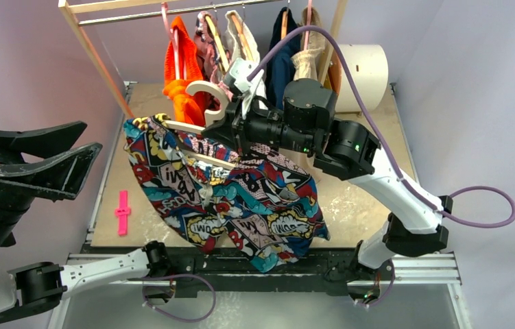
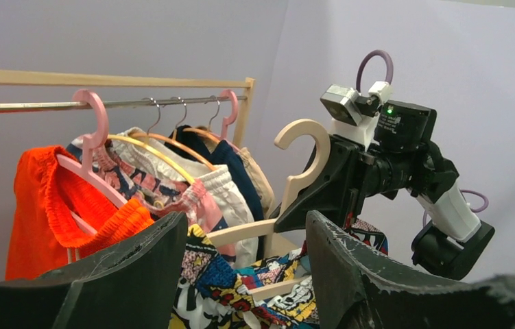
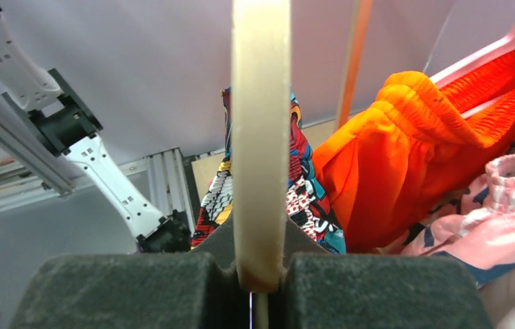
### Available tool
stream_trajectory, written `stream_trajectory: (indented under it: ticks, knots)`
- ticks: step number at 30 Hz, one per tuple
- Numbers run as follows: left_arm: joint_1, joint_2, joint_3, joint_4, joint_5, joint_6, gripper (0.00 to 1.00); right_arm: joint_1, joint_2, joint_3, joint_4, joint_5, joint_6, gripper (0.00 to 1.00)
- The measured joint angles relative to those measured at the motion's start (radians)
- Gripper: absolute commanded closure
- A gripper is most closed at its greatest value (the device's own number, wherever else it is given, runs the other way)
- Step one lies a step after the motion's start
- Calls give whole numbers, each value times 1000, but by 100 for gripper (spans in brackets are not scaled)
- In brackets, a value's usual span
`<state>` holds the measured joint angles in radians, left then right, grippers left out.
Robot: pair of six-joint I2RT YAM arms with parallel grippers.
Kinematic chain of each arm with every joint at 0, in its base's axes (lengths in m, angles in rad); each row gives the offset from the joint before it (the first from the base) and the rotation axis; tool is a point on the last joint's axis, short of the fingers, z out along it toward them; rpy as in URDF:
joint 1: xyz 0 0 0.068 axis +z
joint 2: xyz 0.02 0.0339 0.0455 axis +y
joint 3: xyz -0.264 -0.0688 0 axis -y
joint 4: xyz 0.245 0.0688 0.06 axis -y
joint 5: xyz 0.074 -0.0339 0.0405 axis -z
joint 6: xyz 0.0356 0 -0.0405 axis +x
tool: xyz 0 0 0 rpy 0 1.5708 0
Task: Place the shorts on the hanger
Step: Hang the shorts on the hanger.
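Observation:
The comic-print shorts (image 1: 241, 199) hang by their waistband from the ends of the pale cream hanger (image 1: 203, 92), held up above the table. My right gripper (image 1: 230, 127) is shut on the hanger near its neck; in the right wrist view the cream hanger (image 3: 261, 137) runs up between the pads, with the shorts (image 3: 302, 199) behind it. My left gripper (image 1: 59, 161) is open and empty at the far left, apart from the shorts. In the left wrist view the hanger's hook (image 2: 309, 147) and the shorts (image 2: 241, 281) show between its wide fingers.
A wooden clothes rail (image 1: 90, 48) at the back holds an orange garment (image 1: 182, 75), a pink patterned one (image 1: 208, 41) and others on pink and wooden hangers. A pink clip (image 1: 123, 211) lies on the board. A white cylinder (image 1: 364, 68) stands back right.

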<state>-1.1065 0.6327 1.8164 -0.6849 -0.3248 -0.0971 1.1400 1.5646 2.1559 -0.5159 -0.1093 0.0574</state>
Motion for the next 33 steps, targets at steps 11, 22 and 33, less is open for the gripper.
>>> stream_trajectory:
  ticks: [11, 22, 33]
  knots:
    - [0, 32, -123, 1, -43, -145, 39, 3, -85, -18, -121, 144, 34, 100]
    - [0, 48, -249, -5, -50, -182, 40, 5, -282, 80, -453, 191, 78, 100]
    - [0, 121, -276, 31, -69, -288, 40, 5, -270, -63, -427, 376, 208, 100]
